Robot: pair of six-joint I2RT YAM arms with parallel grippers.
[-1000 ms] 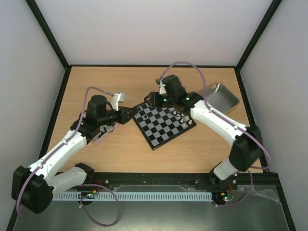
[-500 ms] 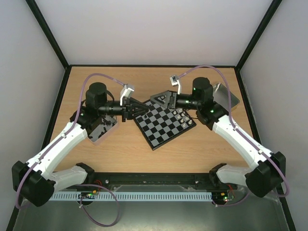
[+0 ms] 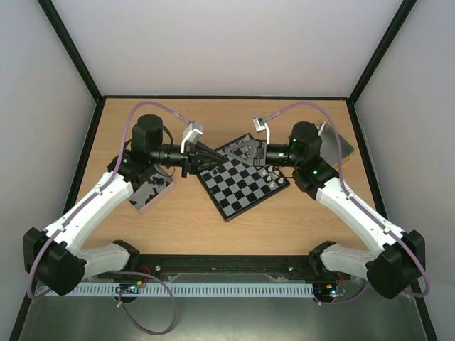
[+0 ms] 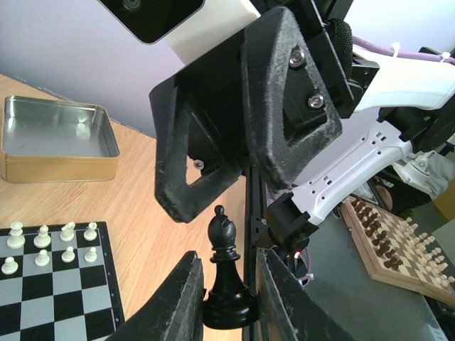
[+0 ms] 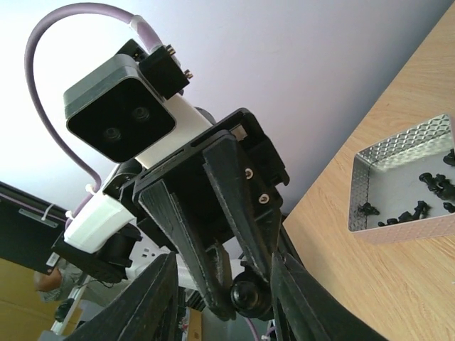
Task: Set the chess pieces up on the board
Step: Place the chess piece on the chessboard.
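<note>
L gripper (image 4: 229, 254): narrow gap, both fingers (image 4: 186, 298) clamped on the base of a black bishop (image 4: 227, 284). Points to the right, approx level.
Bishop pos: in the air over the far-left edge of the board (image 3: 238, 195), off the squares, head toward the R gripper (image 5: 224, 259).
R gripper: jaws apart, approx mid-width, nothing clearly gripped. Meets L gripper tip-to-tip and its fingers (image 5: 153, 298) straddle L gripper's tip. Contact w/ the bishop: can't tell.
Board: mid-table btw both arms, turned so one corner points at the arm bases.
White pieces (image 3: 272, 176): two short rows at the board's right corner, upright, one per square.
Black pieces (image 5: 407, 211): loose in a patterned tin (image 3: 158, 186) left of the board, partly under the L arm (image 3: 99, 206).
Second tin (image 3: 340, 147): far-right part of the table (image 3: 284, 231), partly hidden behind the R arm (image 3: 355, 209).
Arms: both reach inward from the near edge, wrists over the board's far side.
</note>
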